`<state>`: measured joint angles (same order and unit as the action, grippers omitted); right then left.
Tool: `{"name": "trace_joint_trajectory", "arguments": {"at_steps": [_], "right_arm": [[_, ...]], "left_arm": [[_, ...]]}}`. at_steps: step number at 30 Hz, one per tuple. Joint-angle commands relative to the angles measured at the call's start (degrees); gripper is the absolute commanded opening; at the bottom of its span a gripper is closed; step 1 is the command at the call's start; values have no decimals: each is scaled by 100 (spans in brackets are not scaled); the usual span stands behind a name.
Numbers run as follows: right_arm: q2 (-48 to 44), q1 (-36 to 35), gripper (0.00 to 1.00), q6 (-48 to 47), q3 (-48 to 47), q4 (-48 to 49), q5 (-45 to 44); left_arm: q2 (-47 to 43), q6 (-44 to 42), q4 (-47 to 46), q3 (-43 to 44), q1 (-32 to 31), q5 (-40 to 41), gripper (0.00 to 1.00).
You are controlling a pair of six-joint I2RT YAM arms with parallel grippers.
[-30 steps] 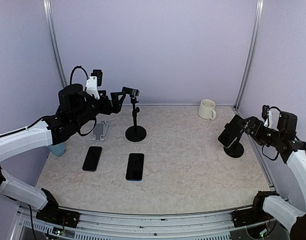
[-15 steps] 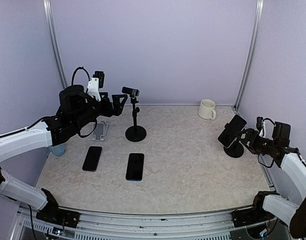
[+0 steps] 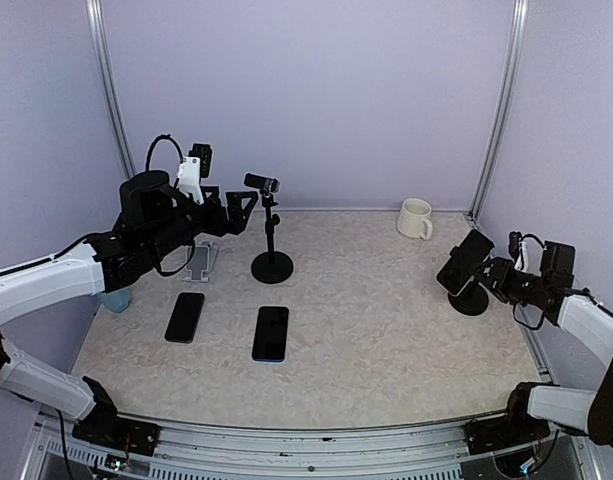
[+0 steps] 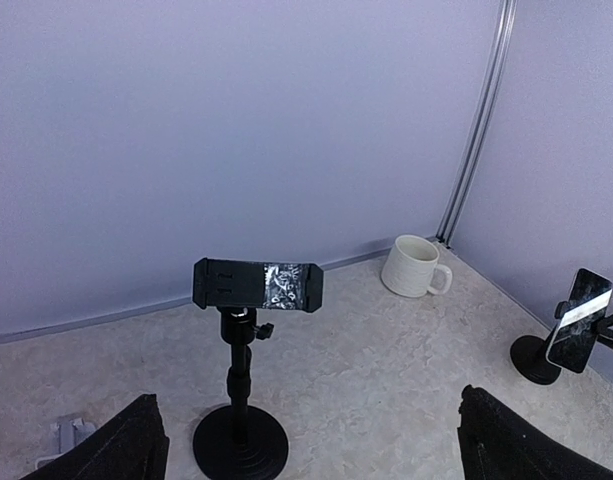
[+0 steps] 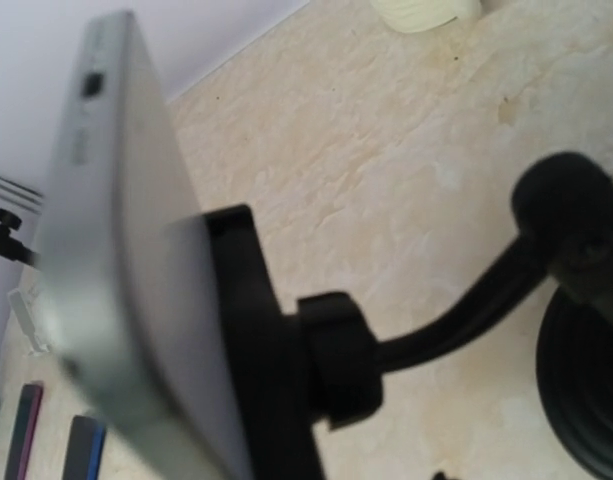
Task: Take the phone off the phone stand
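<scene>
One phone (image 3: 464, 262) sits clamped on phone stand (image 3: 473, 299), far right of tabletop (image 3: 386, 330). Right end effector (image 3: 500, 272) just behind it; spread or pressed together, cannot tell. Left end effector (image 3: 241, 203) spread wide, raised beside second stand (image 3: 271, 262).

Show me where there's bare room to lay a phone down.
Widest free patch: middle of the table, between the right flat phone, the mug and the phone stand. The near strip is bare too. Crowded: the left, around the tall black stand.
</scene>
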<state>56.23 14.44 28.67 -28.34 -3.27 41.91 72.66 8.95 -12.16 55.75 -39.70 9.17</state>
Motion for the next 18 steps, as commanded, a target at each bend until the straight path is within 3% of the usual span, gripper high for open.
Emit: {"name": "trace_joint_trajectory", "arguments": {"at_steps": [1,18], "right_arm": [[196,77,51,-171,-188,328,101],[299,77,36,-200,-309,464,292]], "left_arm": [[-19,-43,25,41,-37,-97,99],[98,-123,51,127,-46,-131,99]]}}
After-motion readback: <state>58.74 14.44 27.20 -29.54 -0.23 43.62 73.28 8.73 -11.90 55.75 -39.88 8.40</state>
